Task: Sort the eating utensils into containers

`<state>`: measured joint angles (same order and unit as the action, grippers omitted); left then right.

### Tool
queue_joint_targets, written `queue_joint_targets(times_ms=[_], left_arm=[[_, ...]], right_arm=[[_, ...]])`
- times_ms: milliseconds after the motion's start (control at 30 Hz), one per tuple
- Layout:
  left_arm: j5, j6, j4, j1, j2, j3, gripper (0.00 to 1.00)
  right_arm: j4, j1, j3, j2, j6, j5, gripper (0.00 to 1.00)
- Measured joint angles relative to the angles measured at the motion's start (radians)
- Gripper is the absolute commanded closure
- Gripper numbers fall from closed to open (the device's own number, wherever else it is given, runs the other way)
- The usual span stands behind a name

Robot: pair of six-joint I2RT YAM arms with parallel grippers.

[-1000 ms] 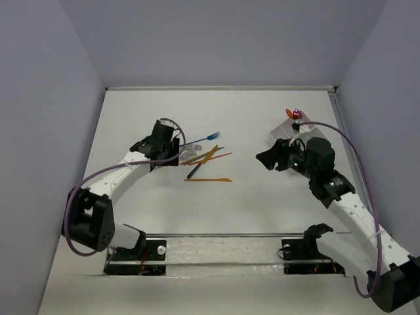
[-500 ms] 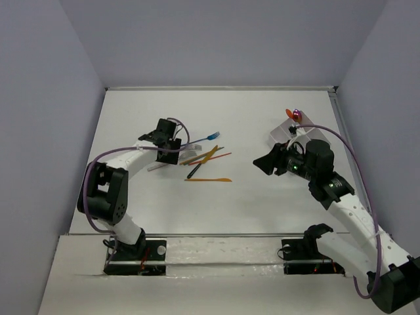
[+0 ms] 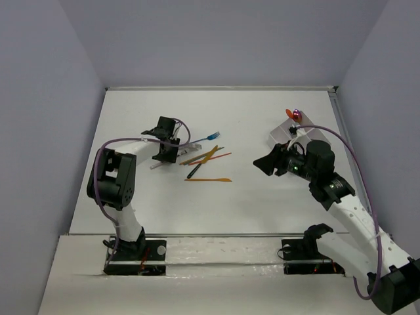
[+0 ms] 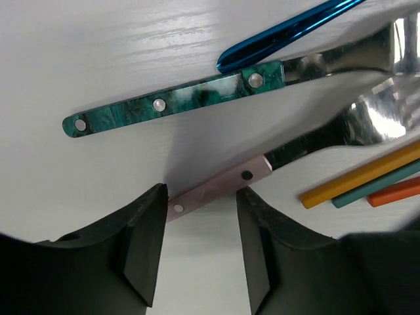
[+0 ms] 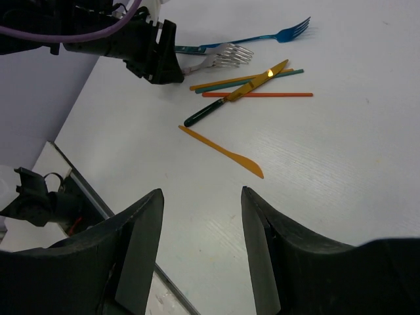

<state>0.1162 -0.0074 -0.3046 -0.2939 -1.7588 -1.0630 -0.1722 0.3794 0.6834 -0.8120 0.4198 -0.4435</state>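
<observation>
Left gripper (image 4: 200, 222) is down on the table (image 3: 262, 197) at the left end of the utensil pile. Its jaws stand about half apart, one on each side of the pink handle (image 4: 220, 190). The handle runs on past the left finger (image 4: 141, 252), but nothing is pinched. Just beyond lies the green handle (image 4: 177, 102), flat on the table, with the blue fork (image 5: 262, 38) running off above it. Off to the right the yellow, teal and orange sticks (image 4: 367, 176) lie side by side, close together.

Over to the right gripper (image 5: 200, 230): it hovers above the table, jaws roughly half open, holding nothing. From its camera the whole pile shows. Silver tines (image 5: 223, 56) sit just by the left gripper, and the dark knife (image 5: 226, 100) lies across the sticks. The orange knife (image 5: 223, 152) is on its own, nearer the arms.

The container (image 3: 281, 133) sits on the far right side of the table, just behind the right wrist and well apart from the pile. An orange spoon (image 3: 289, 112) and something pink (image 3: 298, 115) poke up at its far end.
</observation>
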Motion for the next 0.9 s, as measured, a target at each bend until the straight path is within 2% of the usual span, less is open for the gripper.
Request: queue_joint_targets(times_ms=[133, 300, 433, 467, 500, 733, 900], left_arm=[[-0.040, 0.001, 0.005, 0.006, -0.012, -0.010, 0.69], [-0.061, 0.003, 0.004, 0.008, -0.012, -0.010, 0.70], [-0.083, 0.006, 0.002, 0.008, -0.010, -0.009, 0.86], [-0.092, 0.003, 0.001, 0.008, -0.009, -0.008, 0.96], [-0.105, 0.003, 0.000, 0.008, -0.007, -0.007, 1.00], [-0.190, -0.003, -0.017, -0.004, 0.020, 0.010, 1.00], [-0.282, -0.014, -0.039, -0.012, 0.097, 0.032, 1.00]], right_arm=[[0.000, 0.000, 0.000, 0.005, 0.000, 0.000, 0.43], [0.000, 0.000, 0.000, 0.004, 0.000, 0.000, 0.43], [0.000, 0.000, 0.000, 0.002, 0.002, 0.002, 0.43], [0.000, 0.000, 0.000, 0.002, 0.003, 0.003, 0.43], [0.000, 0.000, 0.000, 0.002, 0.003, 0.003, 0.43], [0.000, 0.000, 0.000, 0.004, 0.020, 0.010, 0.43], [0.009, 0.000, -0.002, 0.004, 0.039, 0.006, 0.40]])
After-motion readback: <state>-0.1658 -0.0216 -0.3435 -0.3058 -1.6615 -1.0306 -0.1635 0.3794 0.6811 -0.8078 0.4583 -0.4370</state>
